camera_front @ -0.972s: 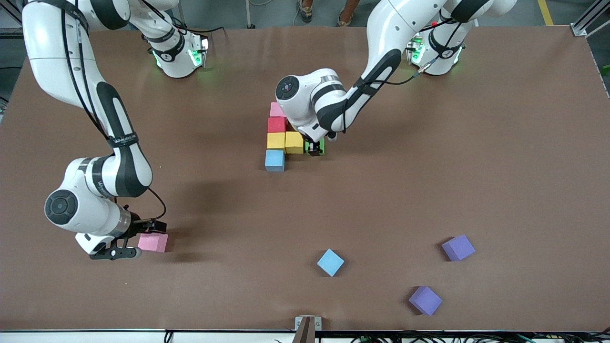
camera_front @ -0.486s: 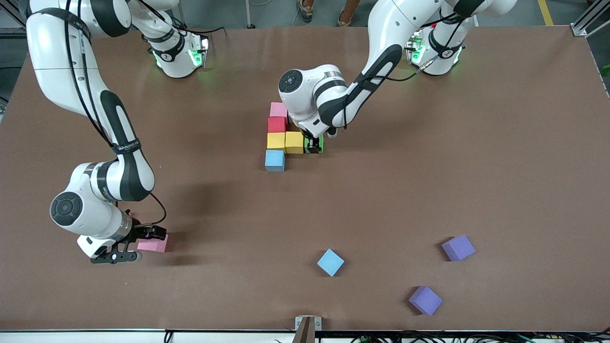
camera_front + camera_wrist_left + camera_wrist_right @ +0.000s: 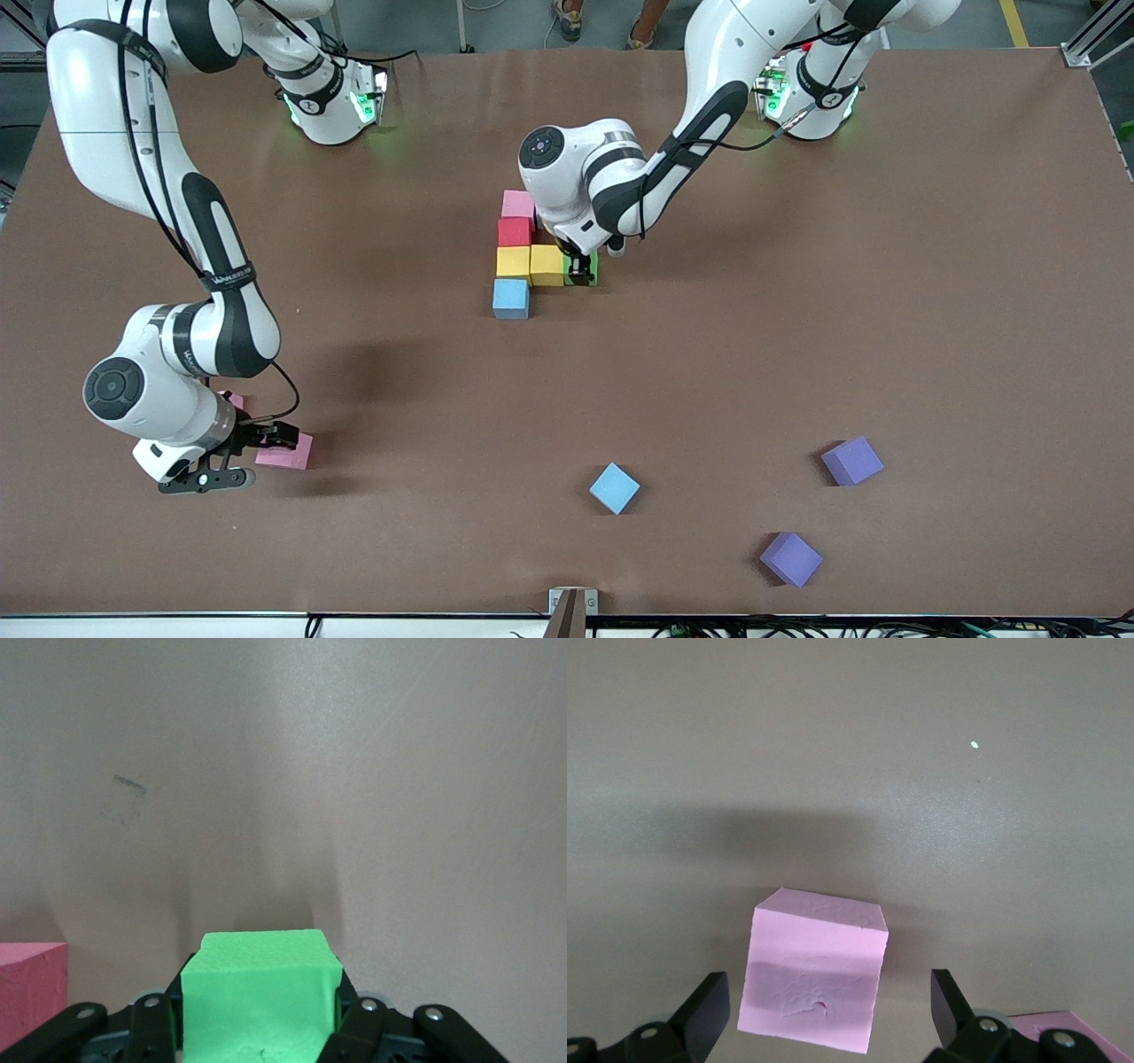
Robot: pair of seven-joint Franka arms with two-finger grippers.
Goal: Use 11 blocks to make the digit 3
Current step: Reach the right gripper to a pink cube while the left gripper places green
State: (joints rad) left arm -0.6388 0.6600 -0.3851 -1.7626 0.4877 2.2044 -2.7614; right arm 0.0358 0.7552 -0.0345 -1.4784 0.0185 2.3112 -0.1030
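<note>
Counting from the front view: three pink cubes, one red, two yellow, one green, two light blue and two purple show. The partial digit 3 sits mid-tabletop: a pink, red, yellow, blue column with a yellow cube and the green cube alongside. The loose pink cubes lie toward the right arm's end; the blue and purple ones lie nearer the camera.

Left wrist view: the left pincer is pinching the green cube, a pink cube beside it.

Right wrist view: the right pincer is spread wide around a pink cube, not touching it.
</note>
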